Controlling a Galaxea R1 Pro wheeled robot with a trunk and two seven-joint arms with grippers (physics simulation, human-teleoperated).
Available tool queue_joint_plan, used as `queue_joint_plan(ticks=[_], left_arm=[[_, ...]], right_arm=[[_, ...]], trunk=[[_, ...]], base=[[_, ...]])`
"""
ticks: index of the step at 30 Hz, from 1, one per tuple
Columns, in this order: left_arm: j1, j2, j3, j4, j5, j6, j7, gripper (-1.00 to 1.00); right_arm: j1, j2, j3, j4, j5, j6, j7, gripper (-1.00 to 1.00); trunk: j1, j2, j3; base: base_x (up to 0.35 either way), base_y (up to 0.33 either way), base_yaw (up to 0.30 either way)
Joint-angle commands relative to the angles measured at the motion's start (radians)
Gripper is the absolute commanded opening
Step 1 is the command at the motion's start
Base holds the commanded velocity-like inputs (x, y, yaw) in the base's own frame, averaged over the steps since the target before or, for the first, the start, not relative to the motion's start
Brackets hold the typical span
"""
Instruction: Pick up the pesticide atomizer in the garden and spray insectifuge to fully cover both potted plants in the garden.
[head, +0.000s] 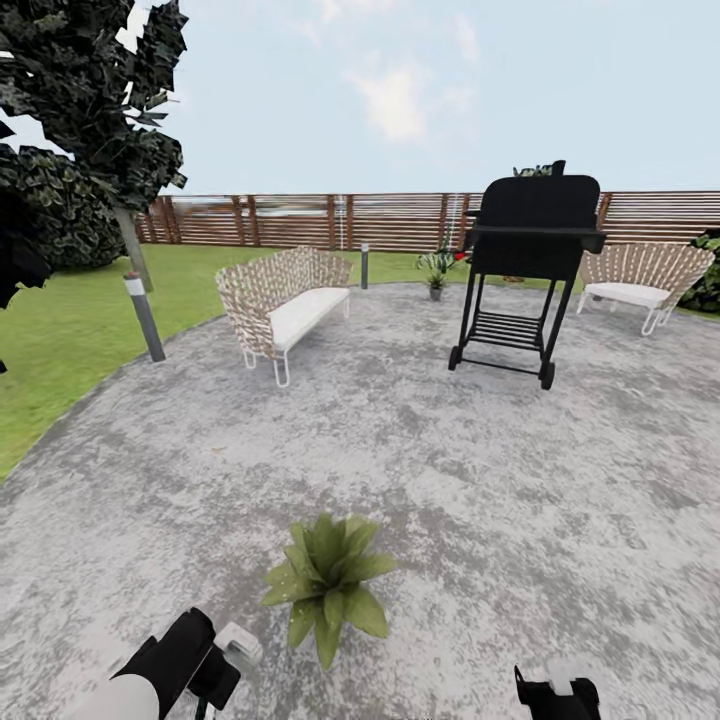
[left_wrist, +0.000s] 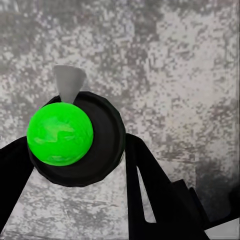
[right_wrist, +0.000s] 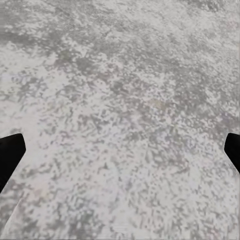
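A low potted plant (head: 326, 580) with pointed green leaves sits on the patio close in front of me; a few pale specks seem to dot its left leaves. A second small potted plant (head: 436, 268) stands far off at the patio's back edge, left of the grill. My left gripper (head: 222, 662) hangs just left of the near plant. In the left wrist view it (left_wrist: 75, 167) is shut on the atomizer (left_wrist: 82, 142), a round black bottle seen from above with a bright green top and a grey nozzle. My right gripper (head: 556, 690) is open over bare stone, its fingertips (right_wrist: 10, 155) far apart.
A black grill (head: 525, 265) stands on the grey stone patio (head: 480, 480). A wicker sofa (head: 285, 300) is at the back left, a wicker chair (head: 645, 280) at the back right. A grey lamp post (head: 145, 318) and a tree border the grass; a slatted fence (head: 300, 220) closes the yard.
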Motion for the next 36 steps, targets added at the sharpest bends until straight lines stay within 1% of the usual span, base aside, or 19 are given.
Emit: queue_joint_plan(ticks=[1,9,14,20,23,30,36], left_arm=[[0.000,-0.001,0.008,-0.002,-0.009,0.004,-0.009,-1.00],[0.000,-0.002,0.008,-0.003,-0.008,0.004,-0.008,-1.00],[0.000,-0.002,0.008,-0.004,-0.008,0.004,-0.008,-1.00],[0.000,-0.001,0.008,-0.004,-0.008,0.004,-0.008,-1.00],[-0.001,-0.001,0.008,-0.004,-0.008,0.004,-0.008,-1.00],[0.000,-0.002,0.009,-0.004,-0.008,0.004,-0.008,-1.00],[0.000,-0.002,0.008,-0.004,-0.008,0.004,-0.008,-1.00]], right_arm=[[-0.001,0.000,-0.007,0.002,0.010,-0.004,-0.003,1.00],[-0.001,-0.001,-0.007,0.002,0.010,-0.004,-0.003,1.00],[-0.001,0.000,-0.007,0.002,0.010,-0.004,-0.003,1.00],[-0.001,0.000,-0.006,0.002,0.010,-0.004,-0.003,1.00],[-0.001,0.000,-0.006,0.002,0.010,-0.004,-0.003,1.00],[-0.001,0.000,-0.006,0.002,0.010,-0.004,-0.003,1.00],[-0.001,0.000,-0.006,0.002,0.010,-0.004,-0.004,1.00]], trunk=[[0.000,-0.001,-0.001],[0.000,-0.001,-0.001],[0.000,-0.001,-0.001],[0.000,-0.001,-0.001],[0.000,-0.001,-0.001],[0.000,-0.001,-0.001],[0.000,-0.001,-0.001]], base=[[0.207,-0.211,0.020],[0.041,-0.259,0.015],[-0.137,-0.236,0.226],[-0.013,-0.032,0.266],[0.005,-0.006,0.117],[0.126,-0.194,0.023],[0.090,-0.257,0.230]])
